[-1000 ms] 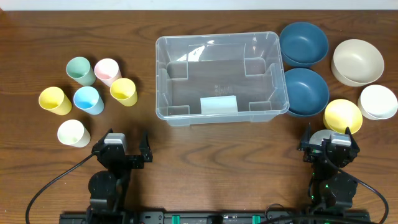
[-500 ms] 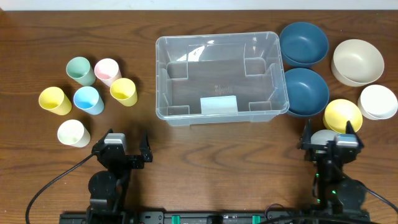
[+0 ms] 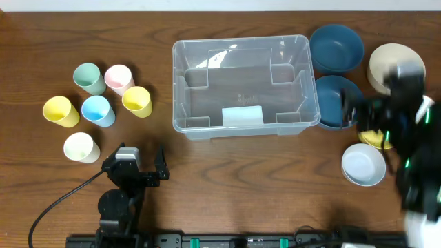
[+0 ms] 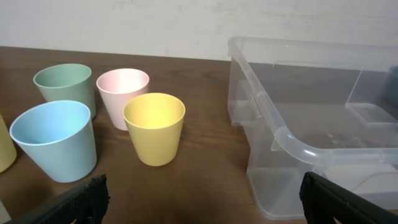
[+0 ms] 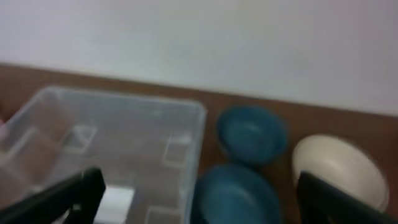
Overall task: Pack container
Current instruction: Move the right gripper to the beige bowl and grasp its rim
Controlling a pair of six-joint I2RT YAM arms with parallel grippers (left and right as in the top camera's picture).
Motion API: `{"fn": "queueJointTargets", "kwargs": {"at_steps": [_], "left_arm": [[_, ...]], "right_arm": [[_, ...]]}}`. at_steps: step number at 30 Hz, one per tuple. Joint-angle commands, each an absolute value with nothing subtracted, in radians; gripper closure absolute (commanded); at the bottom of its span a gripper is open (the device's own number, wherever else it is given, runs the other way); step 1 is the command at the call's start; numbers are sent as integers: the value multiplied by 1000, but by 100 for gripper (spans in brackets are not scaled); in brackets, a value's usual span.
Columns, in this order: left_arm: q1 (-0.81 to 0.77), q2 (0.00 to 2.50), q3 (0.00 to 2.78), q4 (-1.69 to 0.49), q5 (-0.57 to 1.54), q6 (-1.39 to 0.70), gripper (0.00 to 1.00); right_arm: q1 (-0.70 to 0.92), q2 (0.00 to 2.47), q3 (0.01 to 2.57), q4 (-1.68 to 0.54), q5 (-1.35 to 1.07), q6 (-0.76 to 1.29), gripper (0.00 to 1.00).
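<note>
The right arm has swung off the near edge of the table and now blurs over the bowls at the right, leaving a pale bowl uncovered at near right. The right hand is released, jaws spread wide, gripping nothing. The left hand is equally wide and free, unmoved at near left. The container sits mid-table toward the far side. It is clear and rectangular, with rounded corners, moulded inner ridges and a pale label at its near wall. 2 dark blue bowls stand just beside its right wall.
</note>
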State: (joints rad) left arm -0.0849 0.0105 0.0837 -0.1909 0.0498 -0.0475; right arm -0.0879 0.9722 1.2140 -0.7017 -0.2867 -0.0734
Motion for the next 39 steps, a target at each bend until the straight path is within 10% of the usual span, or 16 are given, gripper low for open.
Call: {"fn": "queueJointTargets", "kwargs": {"at_steps": [1,10,23,39], "left_arm": [[-79,4,69,-227,60,-35,2],[-79,4,69,-227,60,-35,2],[-79,4,69,-227,60,-35,2],[-79,4,69,-227,60,-35,2]], "right_arm": [[-95,1179,1448,-857,-426,-128,1],[-95,1444,1640,-1033,-598,-129,1],[-220,1539,1640,-980,96,295,4],[-384,1875,1640,-973,165,662,8]]}}
